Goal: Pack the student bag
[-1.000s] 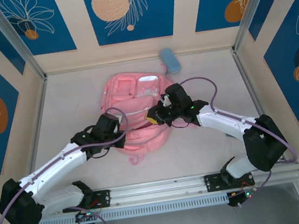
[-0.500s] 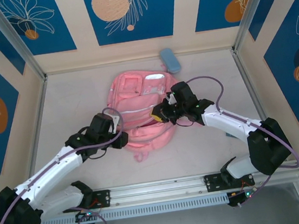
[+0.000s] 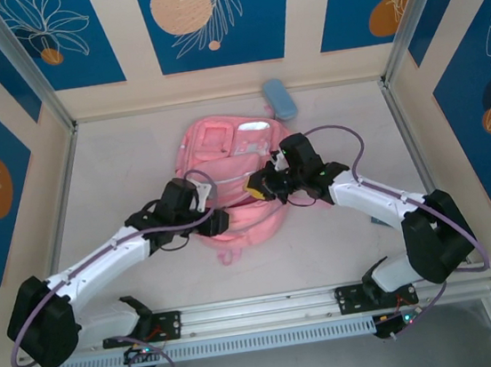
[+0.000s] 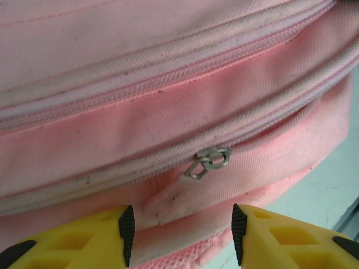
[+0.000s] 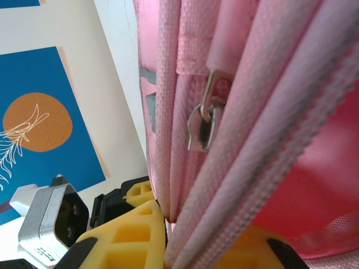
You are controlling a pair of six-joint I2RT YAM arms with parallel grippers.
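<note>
The student bag (image 3: 228, 154), large, pink and soft, lies flat mid-table. My left gripper (image 3: 218, 222) sits at its near-left side, open. In the left wrist view its yellow fingers (image 4: 180, 231) stand apart, and a pink fabric tab (image 4: 168, 202) hanging from a metal zipper pull (image 4: 208, 162) lies between them, touching neither pad. My right gripper (image 3: 256, 185) is over the bag's right side. In the right wrist view it (image 5: 179, 224) is shut on a fold of the bag's fabric beside a zip, just below a silver slider (image 5: 203, 126).
A small light-blue pencil case (image 3: 278, 99) lies by the back wall, behind the bag. An aluminium rail (image 3: 261, 311) runs along the near edge, and metal posts stand at both back corners. Bare table (image 4: 334, 185) shows beside the bag's lower edge.
My left gripper has opened and slid right along the bag's near edge. The right gripper kept its pinch and shifted slightly right and back with the fabric.
</note>
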